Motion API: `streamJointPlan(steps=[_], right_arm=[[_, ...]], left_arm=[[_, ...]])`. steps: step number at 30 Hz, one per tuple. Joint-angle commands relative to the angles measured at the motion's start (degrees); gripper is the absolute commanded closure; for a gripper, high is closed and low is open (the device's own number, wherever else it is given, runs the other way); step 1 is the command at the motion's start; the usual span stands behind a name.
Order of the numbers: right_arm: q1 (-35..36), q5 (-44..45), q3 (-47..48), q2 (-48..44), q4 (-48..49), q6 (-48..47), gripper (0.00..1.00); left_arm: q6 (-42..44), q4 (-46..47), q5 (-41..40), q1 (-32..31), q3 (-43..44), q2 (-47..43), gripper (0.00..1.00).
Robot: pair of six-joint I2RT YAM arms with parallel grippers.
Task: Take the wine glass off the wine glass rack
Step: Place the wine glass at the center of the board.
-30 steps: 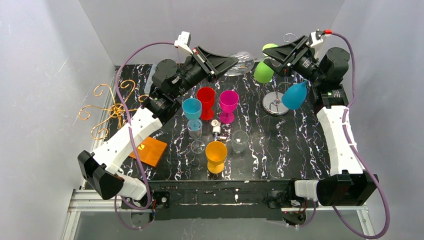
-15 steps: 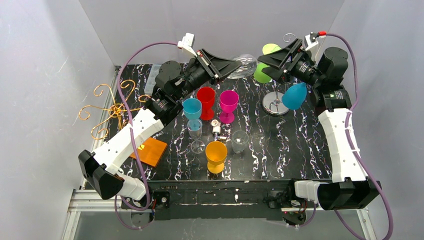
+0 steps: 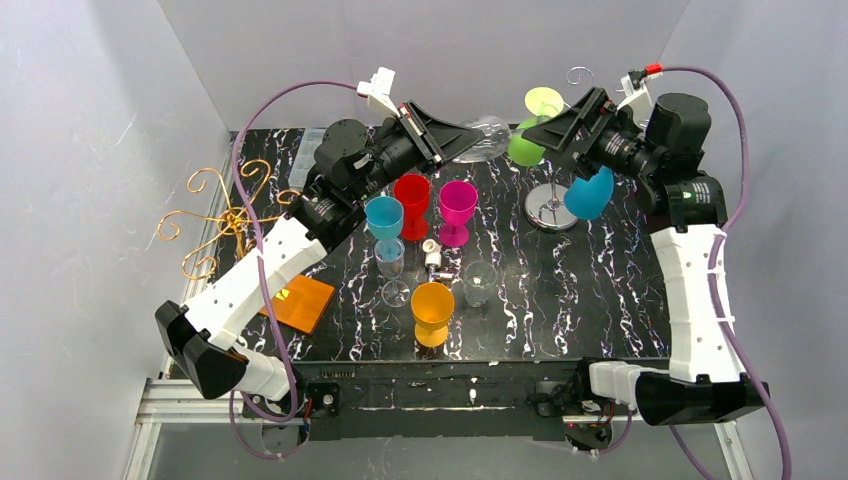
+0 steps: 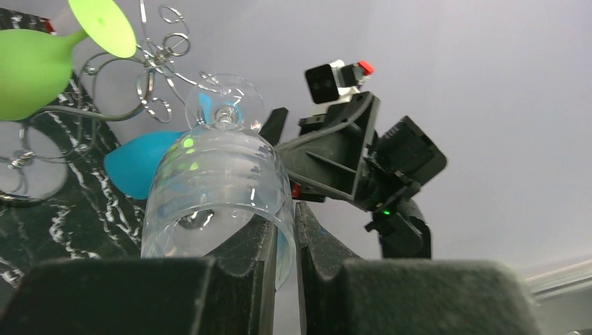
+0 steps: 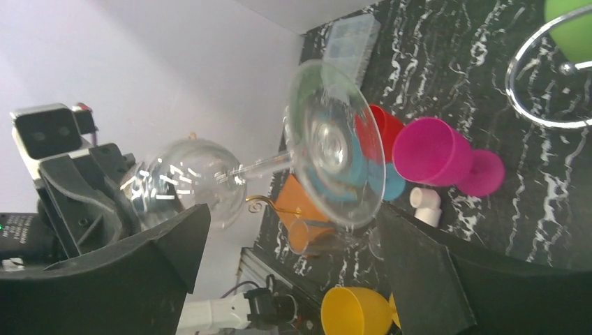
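Black marbled table (image 3: 600, 290), grey walls | left gripper (image 4: 283, 237) pinching clear wine glass (image 4: 209, 181) rim, upper centre | right gripper (image 5: 300, 237) spread, glass foot between fingers | wine glass rack (image 3: 551, 208) upper right

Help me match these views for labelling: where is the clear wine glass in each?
Top external: clear wine glass at top centre.
Left wrist: clear wine glass centre-left, bowl nearest.
Right wrist: clear wine glass centre, foot facing camera.
Shared landmark: green glass.
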Motion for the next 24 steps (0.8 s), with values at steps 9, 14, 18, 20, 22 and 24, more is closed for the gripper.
streamJointPlan(steps=[9,14,18,20,22,24], right_arm=[[-0.10,10.37,10.71,-4.15,-17.83,-13.61,0.02],[-0.07,14.47,13.74,-3.28,-20.46,-14.99,0.02],[-0.05,16.34,16.19,-1.77,-21.24,-15.73,0.02],[0.00,16.55,17.38,-0.67,-21.14,-15.67,0.02],[-0.07,16.82,18.70,0.50,-20.99,-15.61,0.02],[-0.01,17.30,19.96,1.64,-20.77,-15.60,0.02]], left_arm=[[11.13,-17.15,-0.16,-0.46,8.59,-3.31,1.00],[15.30,-28.04,4.76,-1.30,13.17,-2.60,1.00],[19.86,-37.11,7.75,-3.70,15.88,-2.35,1.00],[22.59,-42.13,8.32,-5.55,17.68,-2.04,1.00],[26.10,-47.31,7.80,-7.93,19.37,-1.40,1.00],[28.35,-51.19,6.52,-10.41,19.86,-1.26,1.00]])
